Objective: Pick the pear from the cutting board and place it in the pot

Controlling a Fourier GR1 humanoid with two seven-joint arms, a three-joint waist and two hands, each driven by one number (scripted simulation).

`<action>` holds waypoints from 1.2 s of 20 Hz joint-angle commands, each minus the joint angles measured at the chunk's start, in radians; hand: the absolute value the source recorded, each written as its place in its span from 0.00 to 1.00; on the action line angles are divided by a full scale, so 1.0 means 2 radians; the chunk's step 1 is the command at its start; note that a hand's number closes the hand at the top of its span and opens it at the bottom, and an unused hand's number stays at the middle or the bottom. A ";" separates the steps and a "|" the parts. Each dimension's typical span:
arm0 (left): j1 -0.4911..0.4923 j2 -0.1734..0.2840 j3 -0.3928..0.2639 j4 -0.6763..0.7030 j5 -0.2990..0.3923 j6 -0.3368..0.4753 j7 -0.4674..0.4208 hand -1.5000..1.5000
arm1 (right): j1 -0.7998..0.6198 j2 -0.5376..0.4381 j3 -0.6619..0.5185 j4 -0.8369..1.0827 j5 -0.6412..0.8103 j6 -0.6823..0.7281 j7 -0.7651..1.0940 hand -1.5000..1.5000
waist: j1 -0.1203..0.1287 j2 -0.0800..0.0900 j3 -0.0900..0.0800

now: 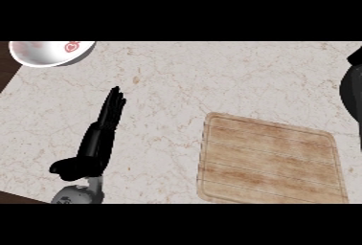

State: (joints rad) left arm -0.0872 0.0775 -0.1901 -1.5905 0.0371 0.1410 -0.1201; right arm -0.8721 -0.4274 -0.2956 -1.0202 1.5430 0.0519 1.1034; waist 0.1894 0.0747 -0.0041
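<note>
Pear: not visible anywhere in the head view, so its position, heading and long axis cannot be told. The cutting board (pixel 268 162) lies at 4 o'clock, flat on the counter (pixel 212 81), with bare wood showing across its whole face. Its grooved grain runs side to side, and the board is skewed slightly clockwise to the counter's edges.

Left hand (pixel 96 148): at 8 o'clock, entering from the lower edge on a grey wrist (pixel 78 194). It is seen edge-on, with fingers straight and pressed together, tips toward 12 o'clock, and the thumb stuck out toward 9 o'clock. It holds nothing and is well apart from the board.

Right side: a large black form (pixel 352 95) is cut by the frame at 3 o'clock, beyond the board's far right corner. It is the pot.

Surface: pale marble counter with fine brown veining. Dark brown ground (pixel 5 64) shows past its left edge and at the near left corner. At 11 o'clock, farthest off, a white bowl (pixel 50 51) with a red mark inside sits at the counter's far left corner, partly cut off.
</note>
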 commanded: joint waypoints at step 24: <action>0.008 0.003 0.035 0.022 0.001 0.021 0.000 0.50 | -0.083 0.010 -0.146 0.204 0.181 -0.112 0.175 1.00 | -0.062 -0.025 0.003</action>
State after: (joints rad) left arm -0.0864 0.0706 -0.1395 -1.5505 0.0355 0.1827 -0.1090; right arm -1.0529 -0.4400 -0.5441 -0.6378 1.9072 -0.0612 1.2301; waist 0.0867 0.0325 0.0016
